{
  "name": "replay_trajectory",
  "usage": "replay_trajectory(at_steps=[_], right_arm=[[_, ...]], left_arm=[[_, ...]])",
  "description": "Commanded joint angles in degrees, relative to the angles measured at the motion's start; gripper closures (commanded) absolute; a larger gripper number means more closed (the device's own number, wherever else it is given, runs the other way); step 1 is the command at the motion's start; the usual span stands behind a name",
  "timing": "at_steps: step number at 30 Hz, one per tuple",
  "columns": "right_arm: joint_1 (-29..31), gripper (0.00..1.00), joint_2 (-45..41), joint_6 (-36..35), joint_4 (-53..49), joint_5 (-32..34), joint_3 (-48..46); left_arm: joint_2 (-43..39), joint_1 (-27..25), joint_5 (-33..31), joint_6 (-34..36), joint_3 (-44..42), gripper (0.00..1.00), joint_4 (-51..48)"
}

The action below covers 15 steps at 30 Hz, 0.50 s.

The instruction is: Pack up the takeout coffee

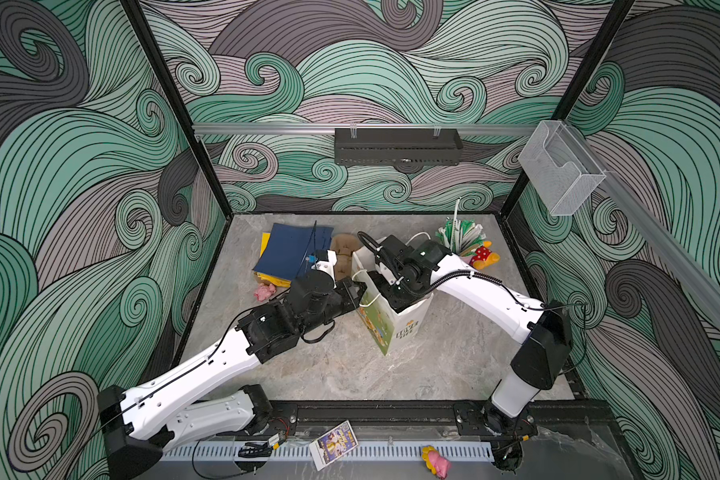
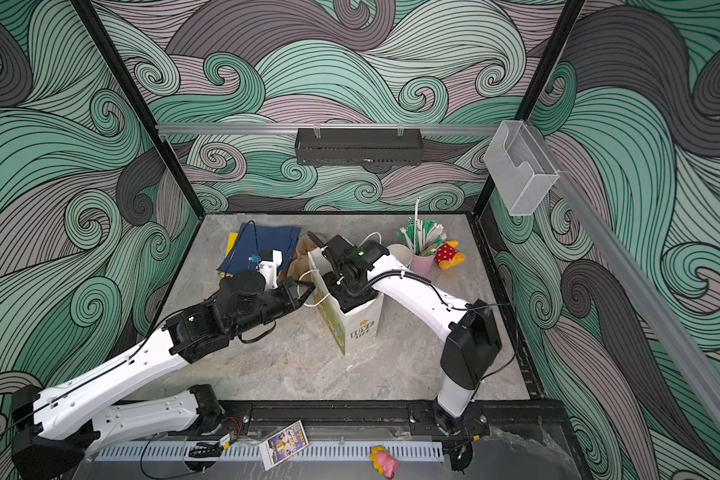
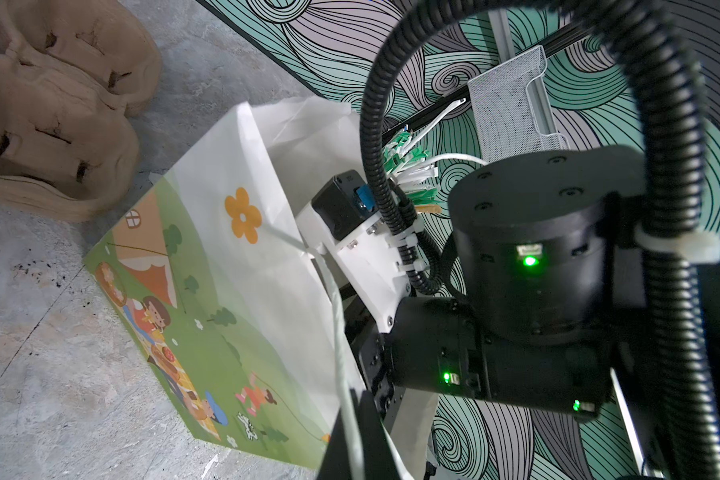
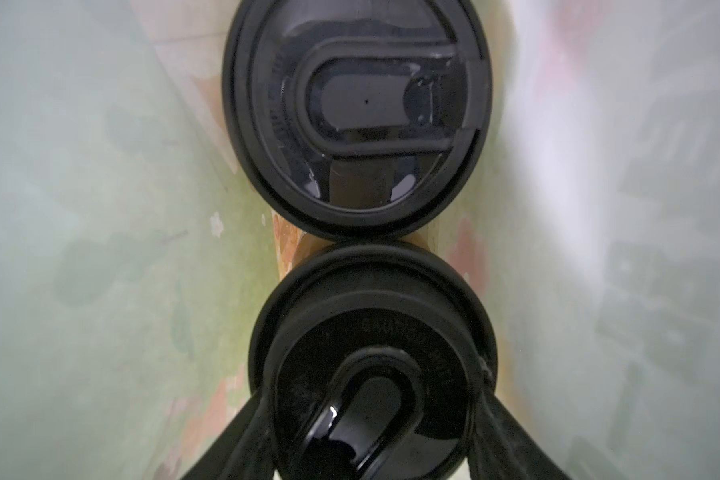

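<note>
Your left end effector (image 1: 357,292) was clenched on the handle (image 3: 338,324) of the bag (image 1: 391,328), holding the mouth open. Inside the bag, your right end effector (image 4: 373,386) grasped one lidded cup (image 4: 371,328) by its lid, right beside a second lidded cup (image 4: 356,112) already set down. Judged nearly done: you had only to release and withdraw.

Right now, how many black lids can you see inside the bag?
2, both inside the bag. The near lid is in the right gripper; the far lid sits beside it. More may be hidden.
</note>
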Motion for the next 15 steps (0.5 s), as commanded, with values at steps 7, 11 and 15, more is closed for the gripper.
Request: replay_trajectory(at_steps=[7, 11, 15], right_arm=[[0.0, 0.36, 3.8, -0.6, -4.3, 2.1, -3.1], [0.0, 0.36, 4.4, -0.6, -4.8, 2.8, -3.2], [0.0, 0.37, 4.8, -0.6, -5.0, 3.0, -3.1]], left_arm=[[-0.9, 0.4, -1.1, 0.1, -0.1, 1.00, 0.2], [-1.0, 0.4, -1.2, 0.1, -0.1, 1.00, 0.3], [-1.1, 0.4, -1.2, 0.1, -0.2, 1.00, 0.1]])
